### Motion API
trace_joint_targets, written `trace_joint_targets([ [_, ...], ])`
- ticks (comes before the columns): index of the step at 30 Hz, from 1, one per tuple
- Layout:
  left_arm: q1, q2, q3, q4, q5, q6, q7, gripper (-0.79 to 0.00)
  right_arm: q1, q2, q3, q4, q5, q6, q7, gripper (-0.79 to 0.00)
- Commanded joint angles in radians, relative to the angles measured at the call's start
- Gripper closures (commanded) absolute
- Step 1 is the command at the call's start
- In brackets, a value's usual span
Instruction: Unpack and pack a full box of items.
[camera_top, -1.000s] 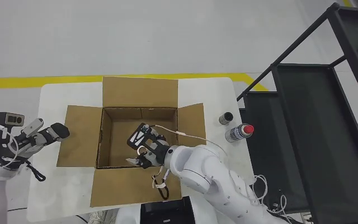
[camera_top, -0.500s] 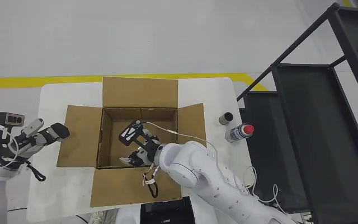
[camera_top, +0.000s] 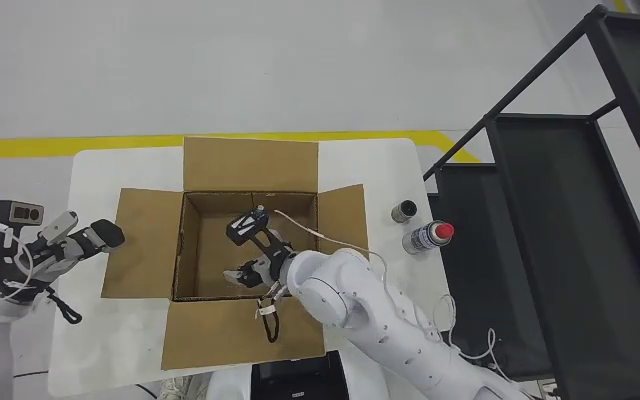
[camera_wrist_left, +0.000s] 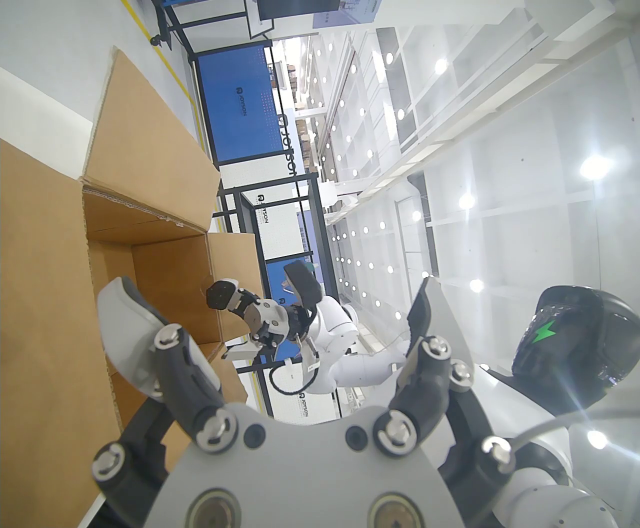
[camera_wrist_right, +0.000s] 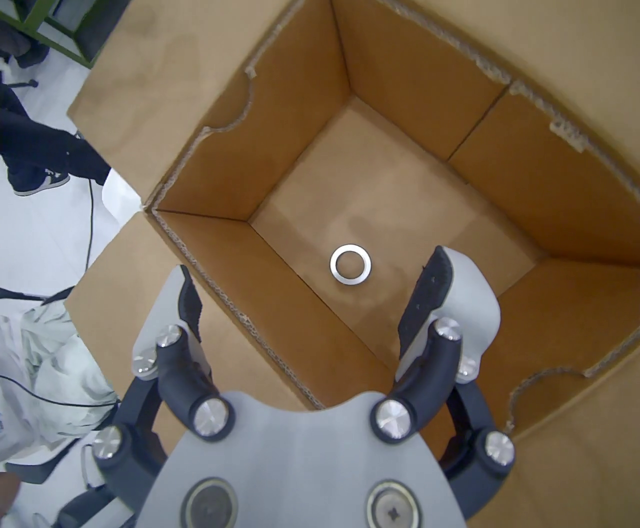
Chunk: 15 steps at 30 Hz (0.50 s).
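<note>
Where a ring (camera_wrist_right: 351, 264) lies in the box (camera_wrist_right: 400, 75), right gripper (camera_wrist_right: 312, 272) overhead (spread; left gripper (camera_wrist_left: 270, 295) too).

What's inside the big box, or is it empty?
Almost empty. One small silver ring lies on the bare floor of the box, under the open right hand; nothing else shows inside.

In the top view, the right arm (camera_top: 340, 290) covers the near part of the box (camera_top: 250, 165) floor, and the left arm (camera_top: 18, 265) is cut off at the picture's edge.
</note>
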Motion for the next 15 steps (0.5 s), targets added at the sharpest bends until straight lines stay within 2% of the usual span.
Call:
trace_joint_targets([
  [1,0.0,0.0,0.0,0.0,0.0,0.0,0.0,-0.785,0.025,-0.007,0.004,0.046,0.048,0.024,0.002,-0.785],
  [9,0.0,0.0,0.0,0.0,0.0,0.0,0.0,-0.785,0.154,-0.044,0.0,0.27,0.163,0.153,-0.002,-0.785],
  [15,0.0,0.0,0.0,0.0,0.0,0.0,0.0,-0.785,0.225,-0.073,-0.066,0.396,0.154,0.244,0.023,-0.785],
])
